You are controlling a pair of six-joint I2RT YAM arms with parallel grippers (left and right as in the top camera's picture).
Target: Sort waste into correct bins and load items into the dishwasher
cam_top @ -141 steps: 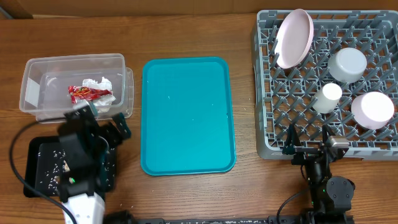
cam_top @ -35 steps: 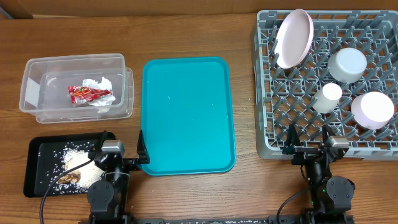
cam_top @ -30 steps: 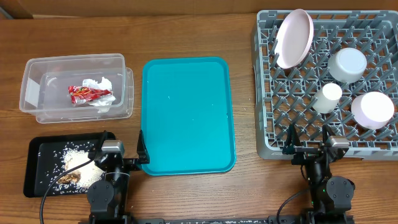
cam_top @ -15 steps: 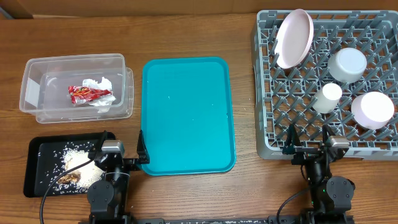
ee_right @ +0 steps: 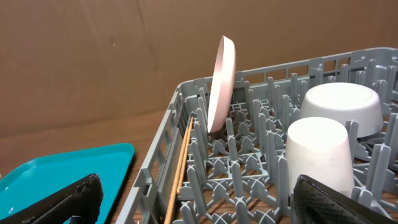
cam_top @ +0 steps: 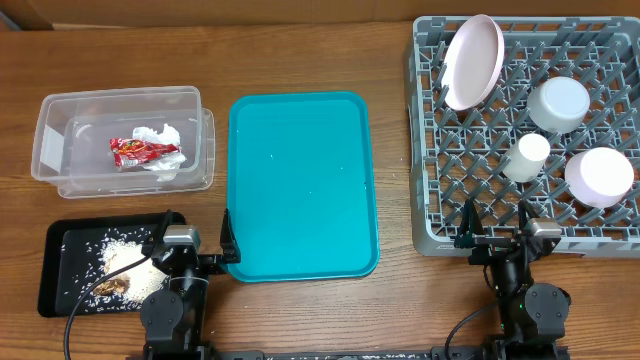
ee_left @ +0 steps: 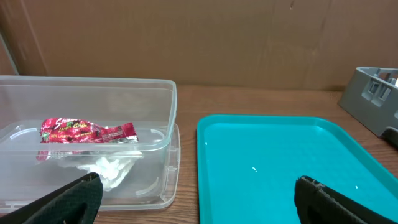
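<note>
Wrapper (ee_left: 87,132) and tissue (ee_left: 109,169) lie in the clear tub (ee_left: 124,84); plate (cam_top: 472,62) and, seemingly, chopsticks (ee_right: 180,168) sit in the rack (cam_top: 428,236); left gripper (ee_left: 199,208) and right gripper (ee_right: 199,205) spread, empty

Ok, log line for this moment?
left gripper open, empty | right gripper open, empty | red snack wrapper in clear plastic tub | pink round plate upright in grey dish rack

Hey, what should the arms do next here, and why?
Probably nothing more: leave the left end effector and right end effector parked, open. The wrapper and tissue lie in the clear tub, scraps in the black tray, and plate, bowls, cup and chopsticks sit in the rack. The teal tray shows only tiny white specks.
</note>
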